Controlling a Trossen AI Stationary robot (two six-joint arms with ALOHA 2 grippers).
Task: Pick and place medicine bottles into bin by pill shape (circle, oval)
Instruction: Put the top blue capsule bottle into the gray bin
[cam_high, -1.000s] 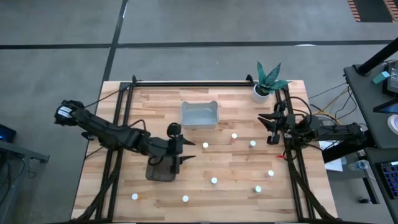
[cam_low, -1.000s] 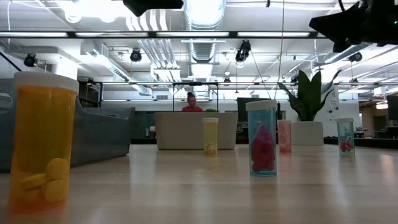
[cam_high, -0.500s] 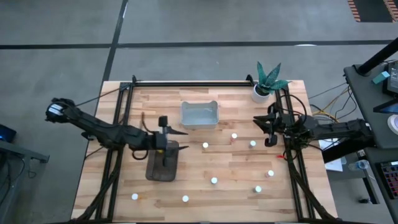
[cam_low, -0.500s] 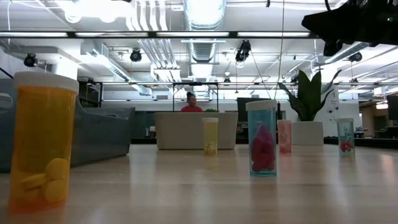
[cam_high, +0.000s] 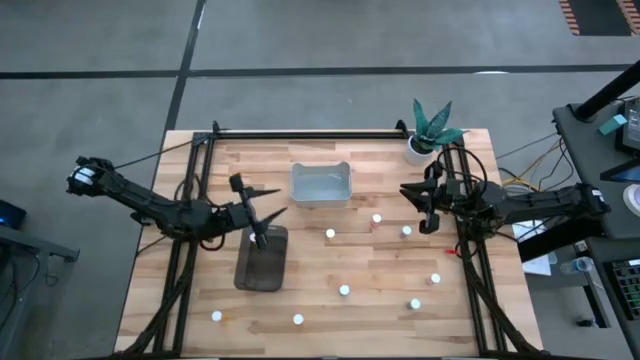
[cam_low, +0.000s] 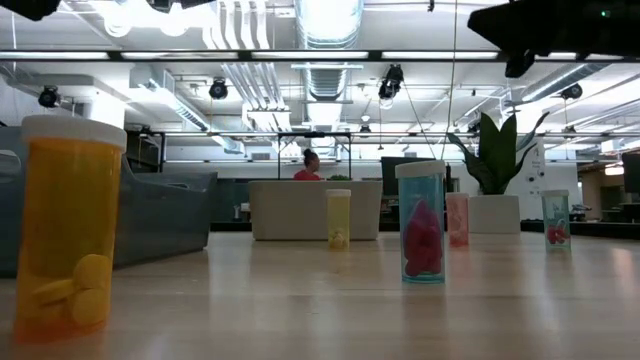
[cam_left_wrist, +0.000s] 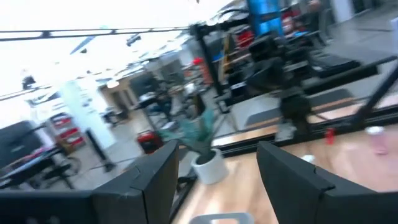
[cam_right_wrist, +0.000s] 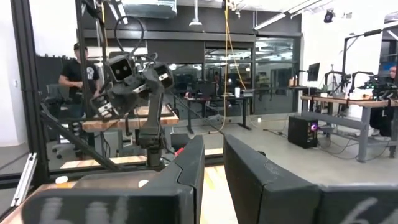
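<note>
Left end effector (cam_high: 262, 211) wide, empty, above dark bin (cam_high: 261, 258) edge — likely just released. Right end effector (cam_high: 424, 200) narrow, empty, waiting near plant pot (cam_high: 417, 150). Medicine bottles (cam_high: 344, 290) upright, scattered across surface (cam_high: 370, 310) — unsorted; light grey bin (cam_high: 321, 185) behind.

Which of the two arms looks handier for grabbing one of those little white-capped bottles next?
Probably the right: the right gripper hangs beside the white-capped medicine bottles, though shut. The left gripper, open and empty, hovers above the dark grey bin, farther away.
</note>
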